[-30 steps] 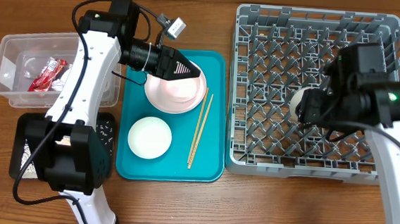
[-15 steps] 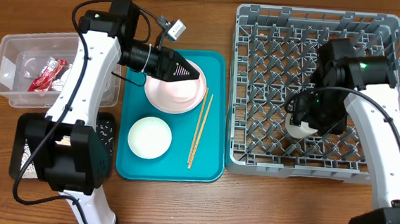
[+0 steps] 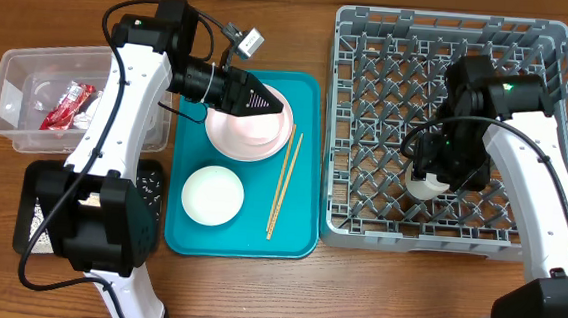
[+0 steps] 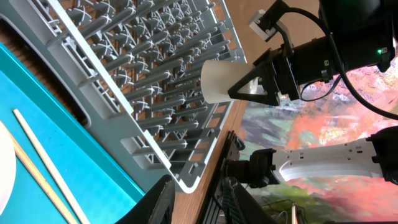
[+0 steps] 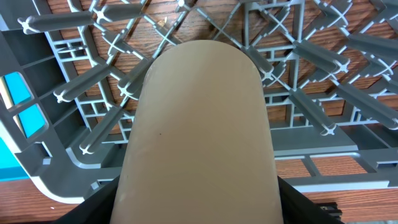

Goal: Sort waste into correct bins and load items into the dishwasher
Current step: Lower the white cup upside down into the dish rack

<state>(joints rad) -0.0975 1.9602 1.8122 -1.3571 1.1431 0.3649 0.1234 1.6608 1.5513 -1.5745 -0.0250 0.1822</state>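
My right gripper (image 3: 432,167) is shut on the small white cup (image 3: 421,185), holding it low over the front middle of the grey dishwasher rack (image 3: 372,45). In the right wrist view the cup (image 5: 199,112) fills the middle, with a dark finger on each side. My left gripper (image 3: 280,104) hovers at the far right rim of the pale-pink plate (image 3: 244,134) on the teal tray (image 3: 298,242); its jaws stand a little apart with nothing between them. A white bowl (image 3: 212,194) and the wooden chopsticks (image 3: 285,179) also lie on that tray.
The clear tub (image 3: 15,70) at the far left holds a red wrapper (image 3: 67,104). A black tray (image 3: 151,195) is half hidden by the left arm's base. The rack's upright pegs (image 5: 81,81) are below the cup.
The right arm has swung round and carried the cup nearer the rack's front edge. The left arm and the things on the teal tray have stayed almost still.
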